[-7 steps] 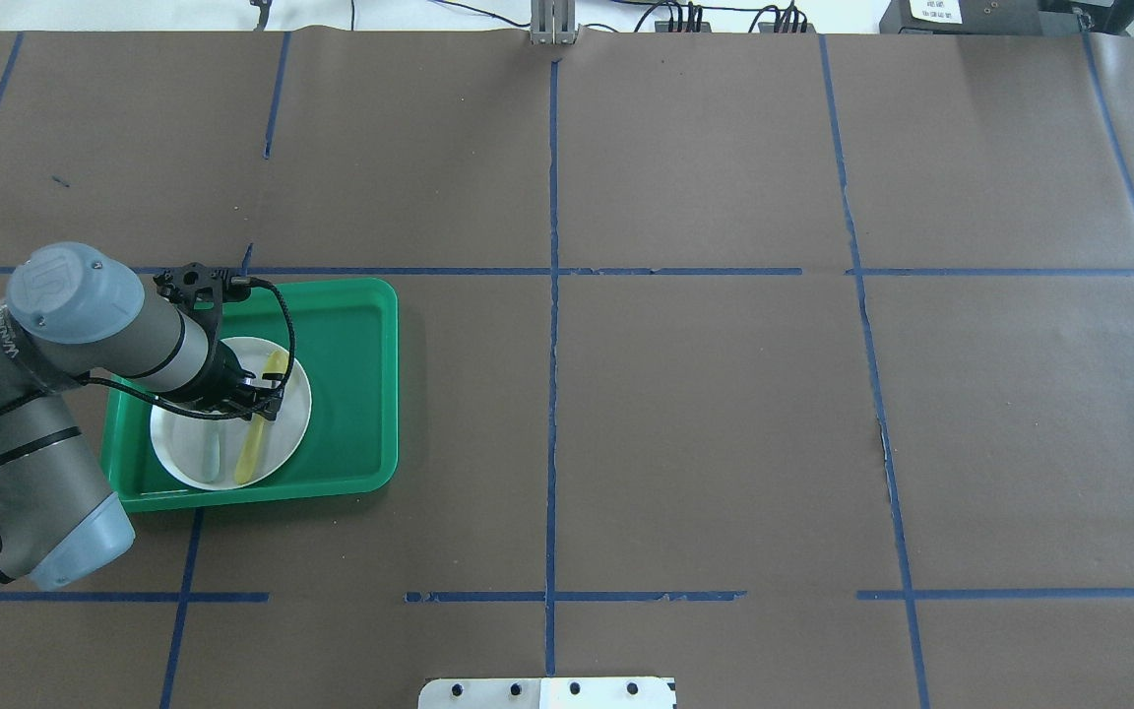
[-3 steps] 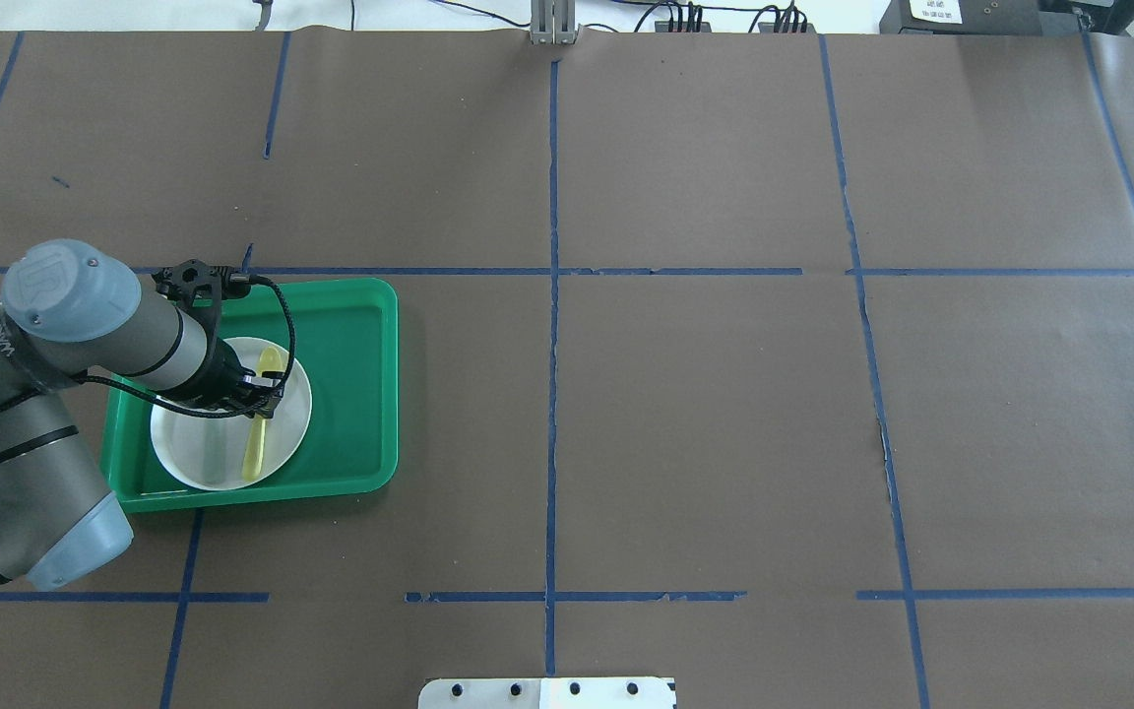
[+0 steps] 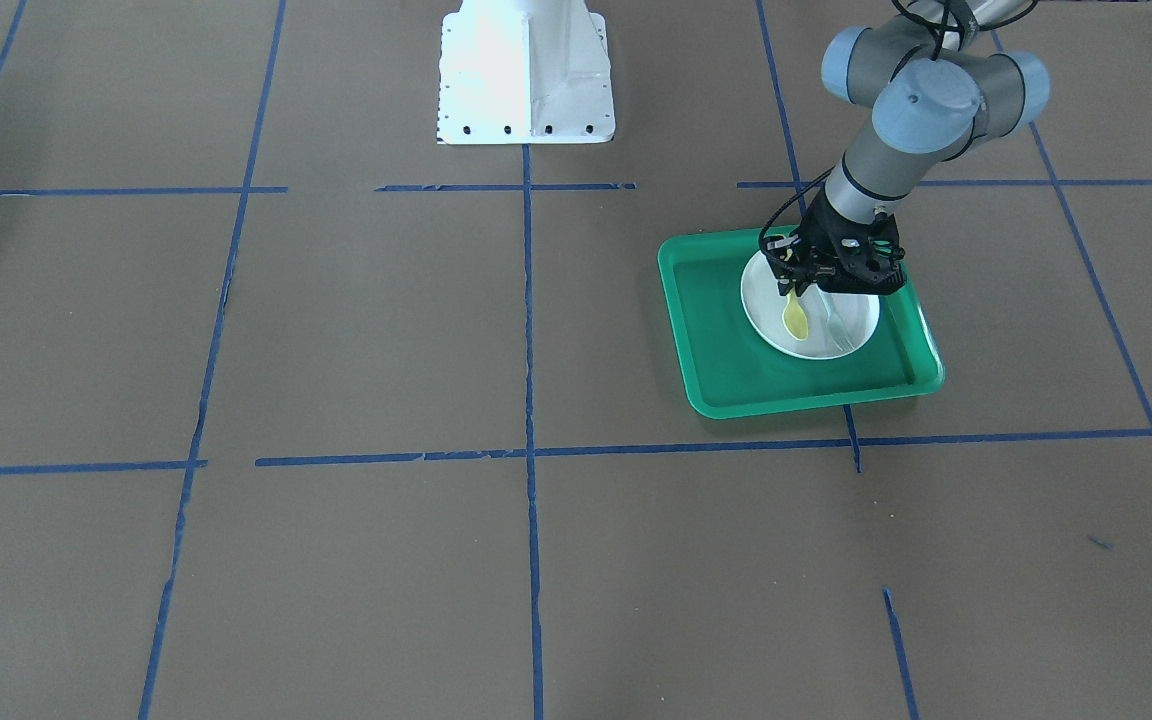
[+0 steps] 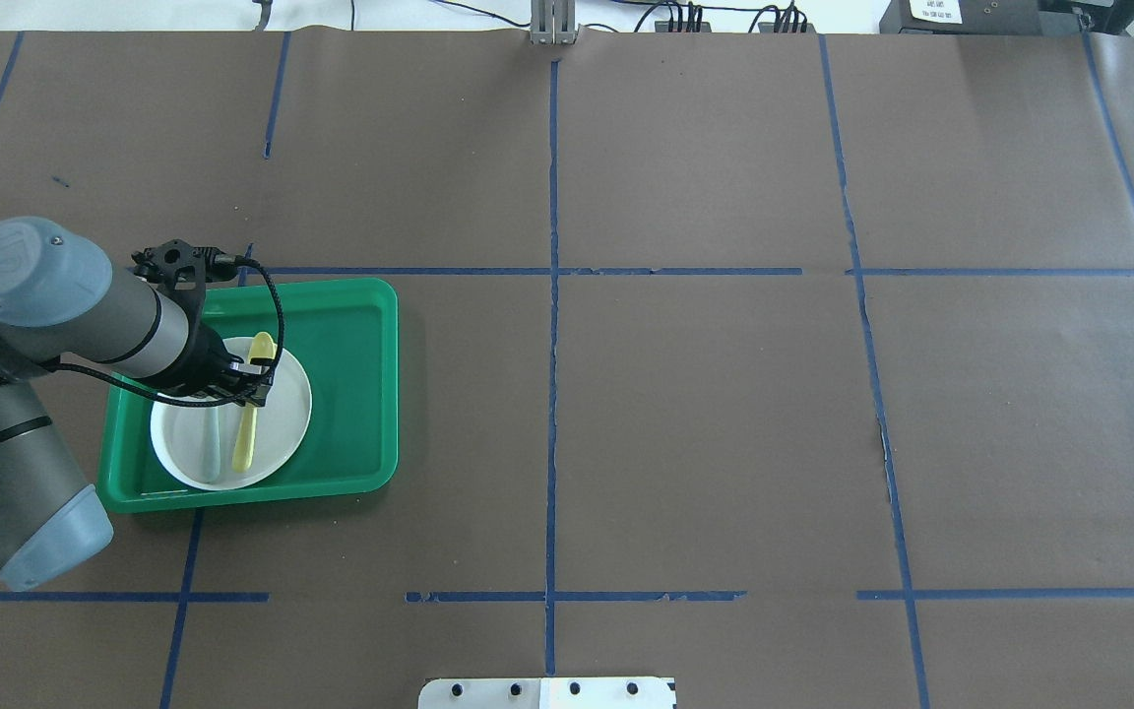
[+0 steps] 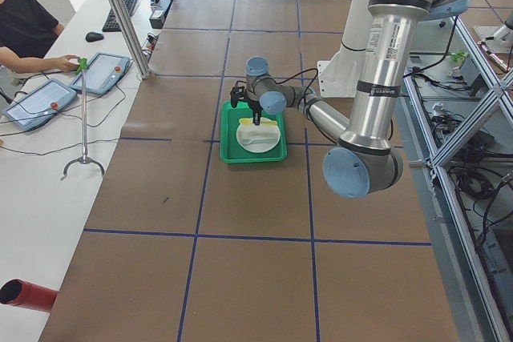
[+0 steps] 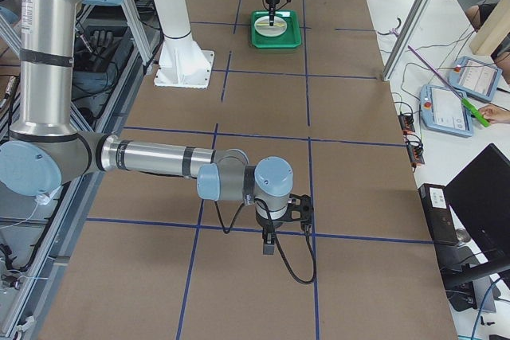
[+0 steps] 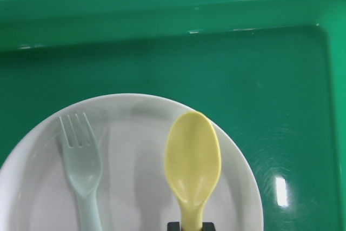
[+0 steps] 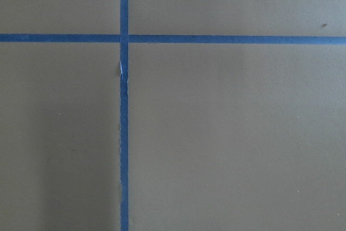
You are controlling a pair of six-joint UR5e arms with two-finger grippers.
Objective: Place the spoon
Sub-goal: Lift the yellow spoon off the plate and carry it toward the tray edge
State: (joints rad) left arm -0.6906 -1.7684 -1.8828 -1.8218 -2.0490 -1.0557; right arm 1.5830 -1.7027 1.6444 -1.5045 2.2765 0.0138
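My left gripper (image 4: 252, 391) is shut on the handle of the small yellow spoon (image 4: 244, 443) and holds it just above the white plate (image 4: 283, 414), which sits in the green tray (image 4: 360, 394). In the left wrist view the spoon's bowl (image 7: 192, 160) points away from the gripper (image 7: 190, 225) and casts a shadow on the plate (image 7: 135, 133). A pale grey-green fork (image 7: 81, 171) lies on the plate beside the spoon. My right gripper (image 6: 268, 248) hangs over bare table in the exterior right view only; I cannot tell if it is open or shut.
The tray (image 3: 726, 370) has a raised rim all round. The brown table cover (image 4: 705, 414) carries blue tape lines. The white robot base plate (image 3: 524, 70) stands at the table's robot side. Operators' tablets (image 5: 48, 94) lie on a side desk.
My left gripper has moved up a little, and the spoon has moved with it. The fork stays on the plate.
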